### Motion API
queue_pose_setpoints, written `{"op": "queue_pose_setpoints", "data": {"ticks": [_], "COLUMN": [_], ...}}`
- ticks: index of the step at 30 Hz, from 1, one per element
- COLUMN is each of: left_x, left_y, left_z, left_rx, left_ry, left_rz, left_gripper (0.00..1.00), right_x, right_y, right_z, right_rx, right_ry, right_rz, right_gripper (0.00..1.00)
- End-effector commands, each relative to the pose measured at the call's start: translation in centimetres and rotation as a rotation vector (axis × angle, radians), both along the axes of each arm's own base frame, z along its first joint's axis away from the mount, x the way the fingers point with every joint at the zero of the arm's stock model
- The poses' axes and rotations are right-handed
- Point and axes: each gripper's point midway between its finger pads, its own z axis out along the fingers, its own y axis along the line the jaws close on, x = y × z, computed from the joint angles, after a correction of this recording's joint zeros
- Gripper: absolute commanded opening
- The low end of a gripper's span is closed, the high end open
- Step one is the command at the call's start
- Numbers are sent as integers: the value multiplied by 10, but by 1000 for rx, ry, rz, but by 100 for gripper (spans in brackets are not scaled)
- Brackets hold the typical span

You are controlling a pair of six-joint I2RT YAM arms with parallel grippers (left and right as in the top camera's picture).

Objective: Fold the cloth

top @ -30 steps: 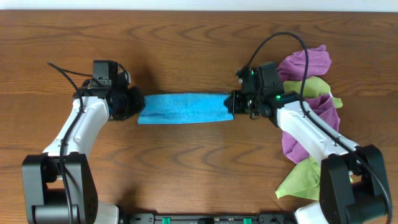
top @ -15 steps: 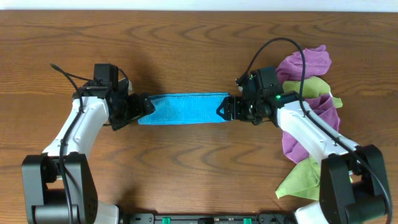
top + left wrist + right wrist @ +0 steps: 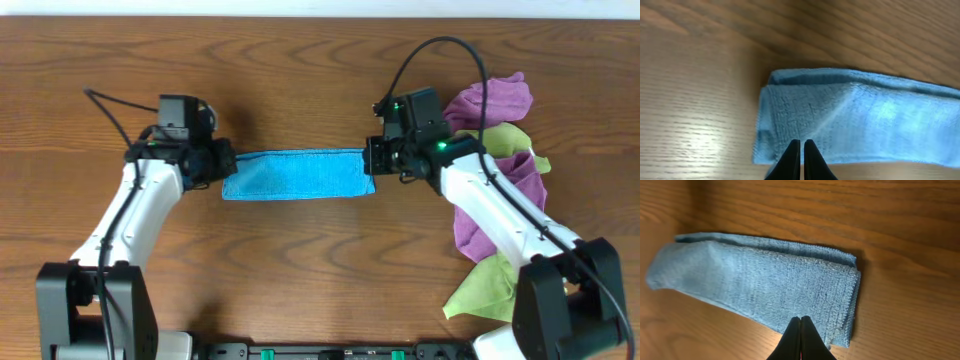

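Observation:
A blue cloth (image 3: 298, 174) lies flat on the wooden table as a long folded strip. My left gripper (image 3: 222, 162) hovers at its left end, shut and empty. In the left wrist view the fingertips (image 3: 801, 145) are together over the near edge of the cloth (image 3: 860, 120). My right gripper (image 3: 372, 160) hovers at the right end, shut and empty. In the right wrist view its fingertips (image 3: 801, 321) are together over the near edge of the cloth (image 3: 760, 282), whose folded layers show at the right end.
A pile of other cloths lies at the right. There is a purple one (image 3: 490, 100) at the back, a green one (image 3: 500, 138) beside it, more purple (image 3: 480, 235) and another green one (image 3: 485, 290) toward the front edge.
Half a second ago both grippers had their fingers spread at the cloth's ends. Now both are shut and drawn slightly back. The cloth lies where it was.

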Motion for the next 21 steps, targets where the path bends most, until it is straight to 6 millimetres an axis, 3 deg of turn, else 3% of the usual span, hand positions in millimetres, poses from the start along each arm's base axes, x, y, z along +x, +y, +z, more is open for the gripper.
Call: {"op": "queue_pose_setpoints", "data": {"ticks": [1,5,8,13,14,15,18,21], "left_x": [10,9,6,5,4,3,-1,-1], "left_y": [1,-4,-1,-1,-1,-1,0,-1], "left_z": [1,-21,-50,-73,-76,-78,-80,-80], "left_rx": [155,226,245,246,247,249,252,248], "left_ry": [-46,-7,65,111,119,128,146,145], "left_rz": [-23,-40,-44,-32,-33,-34,-36,-37], "left_gripper": [6,6,6,6,6,5,6,6], "right_x": [7,6,4,3,3,4,9,8], "right_y": [-8,-9,-10,-12,-14,-19,-31,-29], "right_z": [-11,-14,-15,-16,-16,-17,-15,-15], "right_rx": [-69,-74,-77,-84,-93,-94,-20,173], "right_ry": [-5,6,14,17,14,19,38,94], "right_rz": [-27,-29,-29,-21,-10,-18,-11,50], "right_gripper": [2,2,2,2,24,61,91,96]}}
